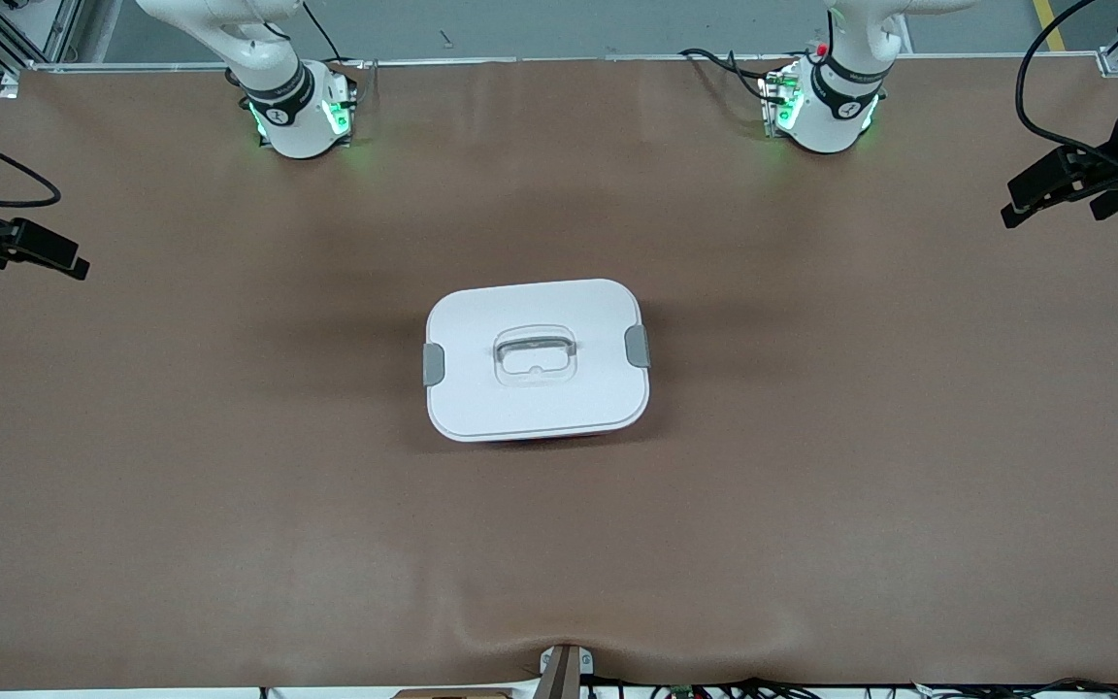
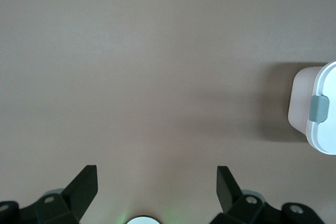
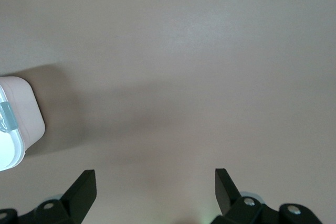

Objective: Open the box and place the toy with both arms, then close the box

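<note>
The box (image 1: 537, 316) sits in the middle of the table with its white lid on. A grey clip (image 1: 434, 363) shows at each short end, and a clear handle (image 1: 534, 353) is set into the lid's centre. The toy is out of view. My left gripper (image 2: 157, 174) hangs open over bare table, with one end of the box (image 2: 307, 103) off to its side. My right gripper (image 3: 156, 177) is open too, over bare table beside the box's pink end wall (image 3: 23, 114). Neither gripper holds or touches anything. In the front view the arms' bases and both grippers show.
The brown table cover (image 1: 229, 485) spreads wide around the box. The right arm's base (image 1: 292, 107) and the left arm's base (image 1: 826, 102) stand along the table's back edge. Black grippers with cables jut in at both table ends (image 1: 1064, 180) (image 1: 25, 248).
</note>
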### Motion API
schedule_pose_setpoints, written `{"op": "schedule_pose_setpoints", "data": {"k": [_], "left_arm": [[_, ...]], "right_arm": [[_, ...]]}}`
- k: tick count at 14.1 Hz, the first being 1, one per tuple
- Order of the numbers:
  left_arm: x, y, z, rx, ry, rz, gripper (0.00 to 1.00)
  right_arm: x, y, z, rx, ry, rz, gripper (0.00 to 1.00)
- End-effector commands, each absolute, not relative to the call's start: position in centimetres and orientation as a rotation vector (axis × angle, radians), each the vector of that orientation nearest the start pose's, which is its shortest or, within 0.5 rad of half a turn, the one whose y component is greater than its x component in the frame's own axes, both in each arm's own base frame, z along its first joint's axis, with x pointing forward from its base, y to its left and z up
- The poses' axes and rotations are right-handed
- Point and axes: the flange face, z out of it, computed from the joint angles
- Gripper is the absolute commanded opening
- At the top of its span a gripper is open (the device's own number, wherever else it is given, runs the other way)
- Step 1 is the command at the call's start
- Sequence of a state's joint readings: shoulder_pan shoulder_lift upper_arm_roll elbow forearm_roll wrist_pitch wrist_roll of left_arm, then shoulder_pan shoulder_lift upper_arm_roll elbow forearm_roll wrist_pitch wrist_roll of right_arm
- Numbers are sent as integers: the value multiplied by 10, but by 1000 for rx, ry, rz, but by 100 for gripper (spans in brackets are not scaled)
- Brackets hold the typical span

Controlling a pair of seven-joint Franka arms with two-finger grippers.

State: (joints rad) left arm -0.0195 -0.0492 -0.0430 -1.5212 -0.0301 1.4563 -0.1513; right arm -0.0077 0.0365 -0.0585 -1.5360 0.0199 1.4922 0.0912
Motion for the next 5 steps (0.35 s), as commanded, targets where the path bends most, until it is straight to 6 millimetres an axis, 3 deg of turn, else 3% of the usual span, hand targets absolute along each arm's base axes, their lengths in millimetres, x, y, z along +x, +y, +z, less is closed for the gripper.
{"op": "schedule_pose_setpoints", "data": {"k": [1, 5], "left_arm": [[528, -35, 667, -3166, -133, 17, 100], [527, -34, 668, -3167, -128, 14, 100]], "right_arm": [[554, -35, 619, -3102, 270, 115, 100], [555, -35, 619, -3102, 270, 115, 100]]}}
